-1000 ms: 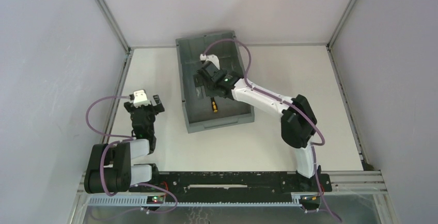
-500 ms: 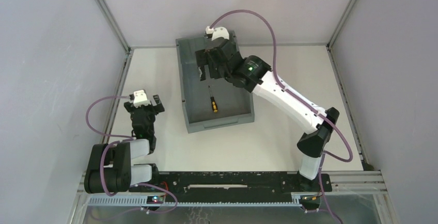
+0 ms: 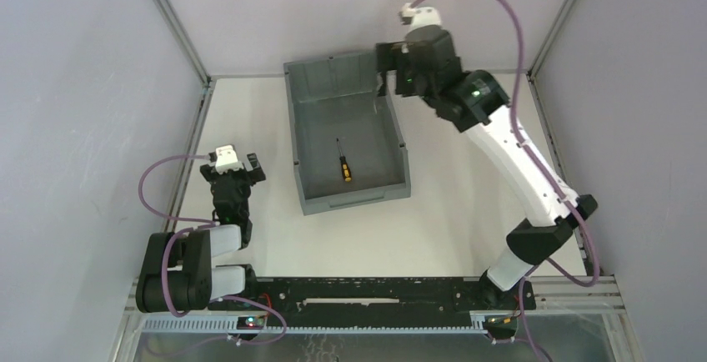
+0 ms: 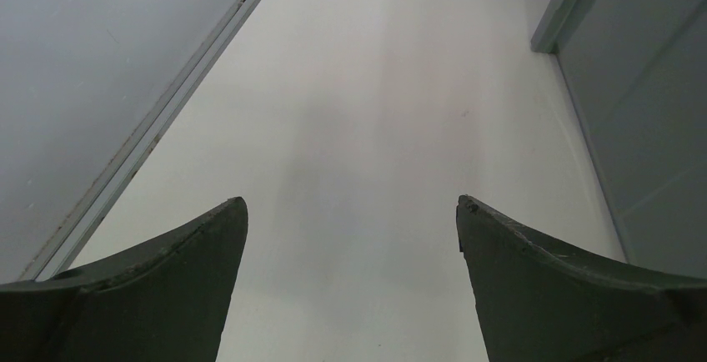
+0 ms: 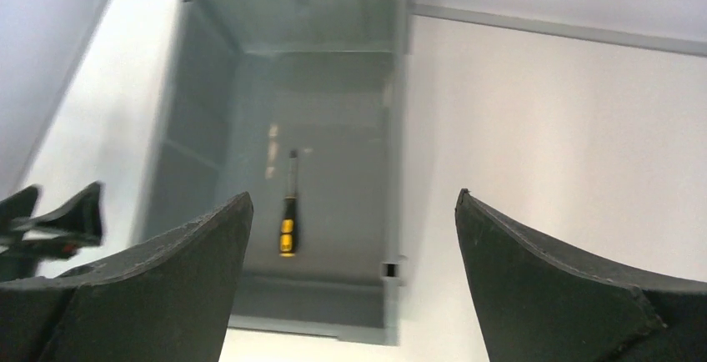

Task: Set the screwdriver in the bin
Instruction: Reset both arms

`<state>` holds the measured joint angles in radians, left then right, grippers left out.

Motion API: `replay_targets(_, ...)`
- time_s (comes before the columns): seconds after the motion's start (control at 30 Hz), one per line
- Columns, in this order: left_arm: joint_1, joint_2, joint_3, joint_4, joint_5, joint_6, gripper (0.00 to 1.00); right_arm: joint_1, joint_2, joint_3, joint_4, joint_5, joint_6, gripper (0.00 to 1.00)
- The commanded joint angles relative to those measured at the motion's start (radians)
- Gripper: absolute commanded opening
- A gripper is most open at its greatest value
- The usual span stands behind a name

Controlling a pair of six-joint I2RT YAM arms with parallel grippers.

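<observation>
1. The screwdriver (image 3: 342, 165) was seen lying inside the bin (image 3: 354, 199), mid-frame.
2. The right hand (image 3: 386, 68) was spread, empty, by the bin's upper-right corner.
3. The left hand (image 4: 350, 203) was likewise spread.
4. Retreat clear of the bin was advised.

Screwdriver (image 3: 343, 164): small, slim, black-and-yellow handle, thin dark shaft. Lies flat on the floor of the bin (image 3: 353, 198), roughly mid-width, in the near half; handle toward the near end, shaft pointing far, touching no wall. Bin: dark grey rectangular plastic, open top, upright, long axis near-far and slightly skewed, mid-scene toward the far side.
</observation>
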<state>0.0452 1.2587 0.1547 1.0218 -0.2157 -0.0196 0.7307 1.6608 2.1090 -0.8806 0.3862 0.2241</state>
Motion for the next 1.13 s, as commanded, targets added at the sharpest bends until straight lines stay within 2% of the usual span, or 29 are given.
replay_targets(0.0,-0.004,-0.002,0.042,0.02,-0.015,-0.005,1.0,-0.153,-0.114,-0.077,-0.001,-0.081,-0.041,1.0)
replay_targets(0.27,-0.004,-0.003,0.043,0.021,-0.015,-0.005,1.0,-0.486,-0.263,-0.253,0.04,-0.273,-0.095,0.99)
replay_targets(0.5,-0.004,-0.002,0.043,0.02,-0.014,-0.005,1.0,-0.69,-0.305,-0.298,0.029,-0.301,-0.142,0.99)
replay_targets(0.83,-0.004,-0.002,0.042,0.02,-0.015,-0.005,1.0,-0.722,-0.313,-0.325,0.056,-0.363,-0.149,1.0)
replay_targets(1.1,-0.005,-0.003,0.043,0.02,-0.015,-0.005,1.0,-0.717,-0.327,-0.337,0.065,-0.323,-0.142,1.0)
